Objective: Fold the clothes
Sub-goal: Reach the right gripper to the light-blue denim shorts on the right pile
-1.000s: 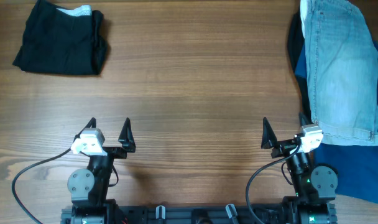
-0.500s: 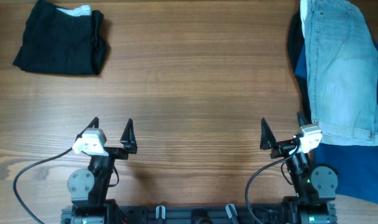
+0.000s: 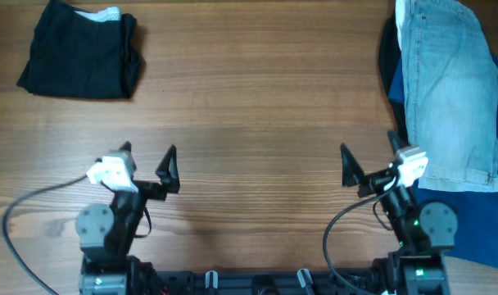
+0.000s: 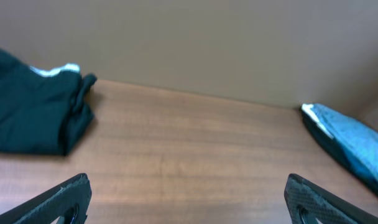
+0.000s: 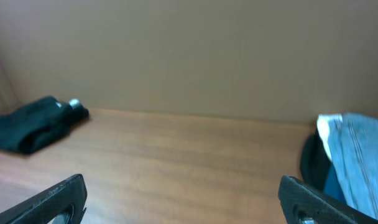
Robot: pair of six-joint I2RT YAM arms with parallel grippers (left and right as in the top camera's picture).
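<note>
Here, the denim pants [image 3: 445, 90] lie along the right edge of the desk [image 3: 257, 106], long axis running away from me, hem nearest. My right claw [image 3: 368, 154], spread and empty, sits just beside that hem; my left claw [image 3: 148, 152], likewise spread, is well apart.

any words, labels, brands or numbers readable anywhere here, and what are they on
No text can be read in any view.
White label on the black garment: too small and blurred to read.
Denim pants: no print or tag visible.
</note>
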